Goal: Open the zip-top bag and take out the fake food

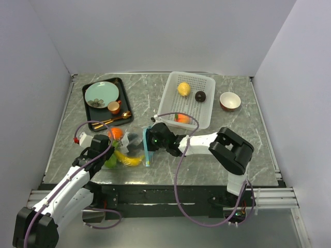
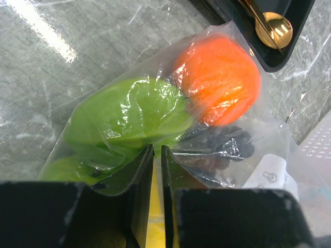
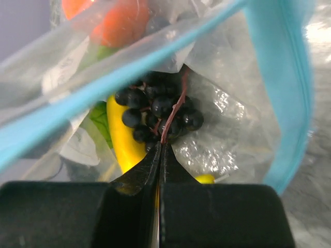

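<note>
Clamping zip-top bag (image 3: 243, 113) film, left gripper (image 2: 157, 151); right gripper (image 3: 159, 149) inside, closed on black grapes (image 3: 152, 108).

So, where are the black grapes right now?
In the right wrist view, the black grapes lie inside the open zip-top bag, right of the yellow banana, their stem pinched by the right gripper.

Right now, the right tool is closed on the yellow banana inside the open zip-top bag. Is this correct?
Not quite. The right tool is closed on the stem of the black grapes, not the banana beside them, inside the open zip-top bag. The right wrist view shows this.
</note>
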Controlling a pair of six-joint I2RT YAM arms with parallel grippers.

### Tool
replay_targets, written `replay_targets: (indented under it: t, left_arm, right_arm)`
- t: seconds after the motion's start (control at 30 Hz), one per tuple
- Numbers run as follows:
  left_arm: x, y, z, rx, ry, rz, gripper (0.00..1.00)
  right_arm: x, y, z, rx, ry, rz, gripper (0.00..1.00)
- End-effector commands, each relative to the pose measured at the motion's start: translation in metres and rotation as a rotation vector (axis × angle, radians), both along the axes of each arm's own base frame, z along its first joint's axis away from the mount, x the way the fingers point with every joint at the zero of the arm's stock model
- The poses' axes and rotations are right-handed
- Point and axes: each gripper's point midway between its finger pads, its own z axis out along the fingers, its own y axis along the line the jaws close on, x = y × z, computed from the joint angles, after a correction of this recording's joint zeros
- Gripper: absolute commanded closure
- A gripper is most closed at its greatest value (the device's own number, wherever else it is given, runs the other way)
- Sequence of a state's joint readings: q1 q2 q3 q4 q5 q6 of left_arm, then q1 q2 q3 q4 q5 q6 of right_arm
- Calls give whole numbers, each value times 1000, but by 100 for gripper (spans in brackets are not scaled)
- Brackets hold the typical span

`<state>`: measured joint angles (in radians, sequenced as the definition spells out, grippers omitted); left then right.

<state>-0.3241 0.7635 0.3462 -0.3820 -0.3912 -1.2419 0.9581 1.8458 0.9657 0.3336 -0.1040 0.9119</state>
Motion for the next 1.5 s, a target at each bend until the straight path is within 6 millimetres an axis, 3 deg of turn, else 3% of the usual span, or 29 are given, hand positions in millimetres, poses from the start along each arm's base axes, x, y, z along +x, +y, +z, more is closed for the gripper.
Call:
replay_targets:
  t: [0.0, 0.13, 0.57, 1.03, 1.47]
  left_arm:
    - [-7, 9, -8, 37, 35, 24, 82]
    - [-8, 9, -11, 34, 43, 23, 82]
    - [-6, 8, -10, 36, 47, 23, 82]
    - [-2, 4, -5, 27, 43, 5, 82]
    - [0, 3, -3, 24, 41, 5, 82]
  right_arm:
    - [19, -11, 32, 67, -83, -46, 100]
    - [15, -21, 30, 97, -78, -34, 100]
    - [18, -47, 81, 137, -164, -68, 100]
    - [24, -74, 89, 69, -200, -138, 100]
    - [21, -95, 125, 83, -271, -179, 100]
